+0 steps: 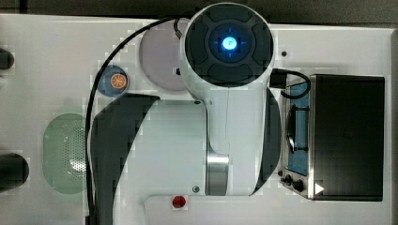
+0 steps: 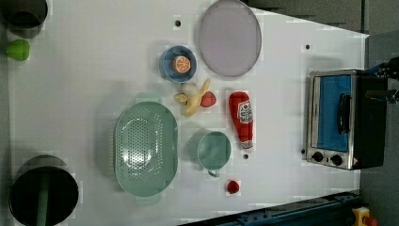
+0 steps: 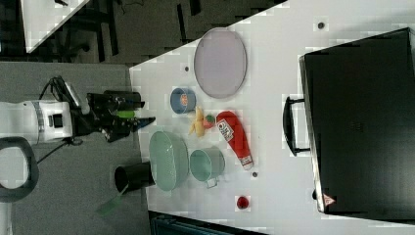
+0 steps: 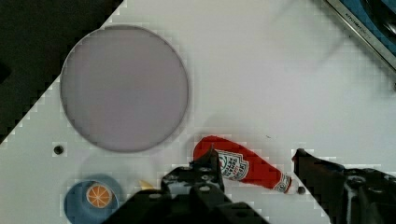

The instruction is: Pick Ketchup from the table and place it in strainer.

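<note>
- Top view: the arm (image 1: 206, 117) covers the middle of the white tabletop (image 1: 56, 61). The strainer (image 1: 65, 152) lies at the top view's left; a blue bowl holding an orange slice (image 1: 114, 80) and a grey plate (image 1: 162, 61) sit further up, and a toaster oven (image 1: 345, 136) is at the top view's right.
- Left view: the Ketchup (image 2: 242, 120) lies on its side on the tabletop, between the grey plate and a teal cup (image 2: 214, 150). The strainer lies beyond the cup, apart from the bottle. A banana (image 2: 194, 100) and a strawberry (image 2: 208, 99) lie just beside the bottle's wide end.
- Right view: the end effector (image 3: 139, 115) is away from the bottle.
- Wrist view: the end effector (image 4: 254, 168) has its fingers spread wide, holding nothing, with the bottle seen between them.
</note>
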